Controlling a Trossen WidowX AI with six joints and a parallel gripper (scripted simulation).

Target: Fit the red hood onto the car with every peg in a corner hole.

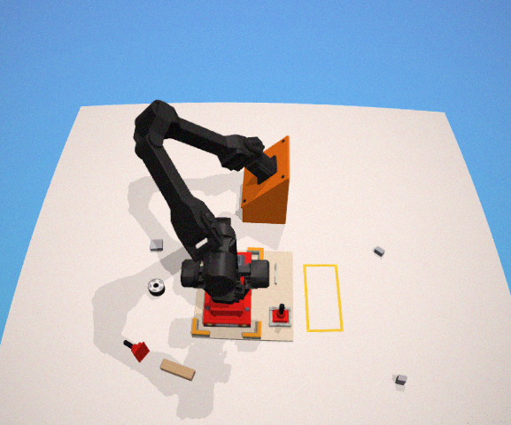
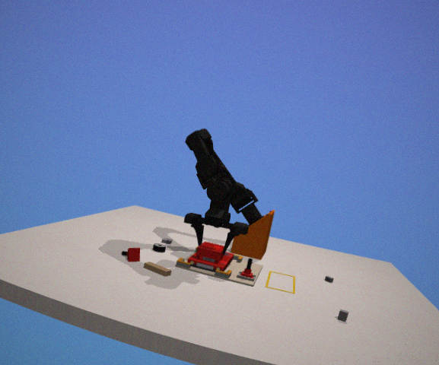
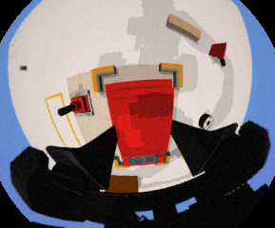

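Note:
The red hood (image 1: 227,312) (image 2: 211,249) (image 3: 151,106) is over the deck of the red chassis (image 1: 226,321) (image 2: 225,264), low and roughly in line with it. My gripper (image 2: 212,250) (image 3: 143,124) points down and is shut on the hood, one finger on each long side. In the top view the hand covers the fingers and the far part of the hood. Small grey spots show at the hood's two near corners. The engine block and the far pegs are hidden. I cannot tell whether the hood is fully flat on the deck.
Orange jig corners (image 1: 200,328) (image 2: 223,273) (image 3: 177,71) surround the chassis on a tan board (image 1: 264,297). A red piece with a black knob (image 1: 280,315) stands at the board's right. An orange wedge (image 1: 264,210) is behind. A wooden block (image 1: 177,368) and a black-and-white wheel (image 1: 156,286) lie left.

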